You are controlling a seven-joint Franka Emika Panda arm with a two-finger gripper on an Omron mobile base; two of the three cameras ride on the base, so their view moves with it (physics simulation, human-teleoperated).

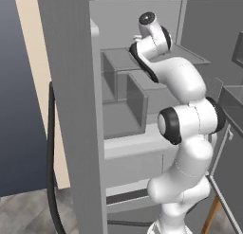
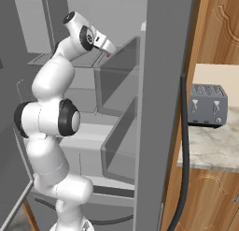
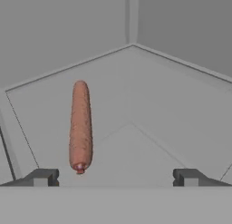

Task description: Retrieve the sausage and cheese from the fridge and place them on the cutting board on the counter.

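Sausage (image 3: 80,126) lay lengthwise on a grey shelf (image 3: 149,109) inside the fridge (image 1: 71,86), near the back corner. Ahead of it, the gripper (image 3: 116,177) stood with its jaws spread wide and nothing between them; the sausage sat just inside the left-hand fingertip (image 3: 43,177), not touching it. Across the base views, the white arm (image 1: 182,129) reached up into the open fridge.

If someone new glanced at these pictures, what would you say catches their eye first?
Probably the reddish-brown sausage with rounded ends, lying alone on a grey shelf inside the tall grey fridge, just ahead of the open claw and nearer its left tip. Next, the white arm with dark joints reaching deep into the fridge between the open doors. A grey toaster sits on the marbled stone counter to the right.
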